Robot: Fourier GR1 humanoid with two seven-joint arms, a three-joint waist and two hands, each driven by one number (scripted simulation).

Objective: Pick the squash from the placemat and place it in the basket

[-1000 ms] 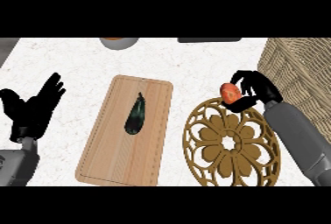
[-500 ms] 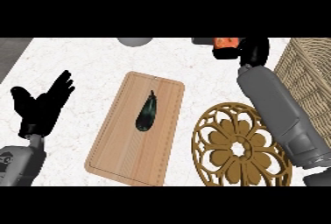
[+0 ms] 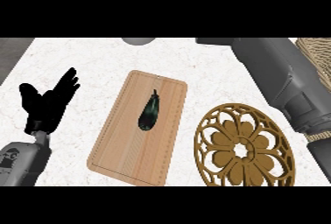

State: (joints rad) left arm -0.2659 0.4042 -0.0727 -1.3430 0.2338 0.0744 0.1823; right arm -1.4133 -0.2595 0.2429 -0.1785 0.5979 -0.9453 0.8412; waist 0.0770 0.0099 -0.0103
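Observation:
The squash shows nowhere in the head view. My right forearm (image 3: 284, 83) stretches from the right edge up to the picture's top, and its hand lies beyond that edge, out of sight. The wicker basket (image 3: 316, 49) peeks out at the top right, mostly behind the forearm. A round golden openwork placemat (image 3: 244, 151) lies at the lower right with nothing on it. At the left my left hand (image 3: 48, 103) rests open, fingers up.
A wooden cutting board (image 3: 139, 127) lies in the middle with a dark eggplant (image 3: 150, 113) on it. A grey round object (image 3: 139, 40) sits at the counter's far edge. White marbled counter shows between the board and my left hand.
My right hand, shut on the orange squash, rose from the placemat toward the far right and has passed out of the top of the view. The left hand stayed resting.

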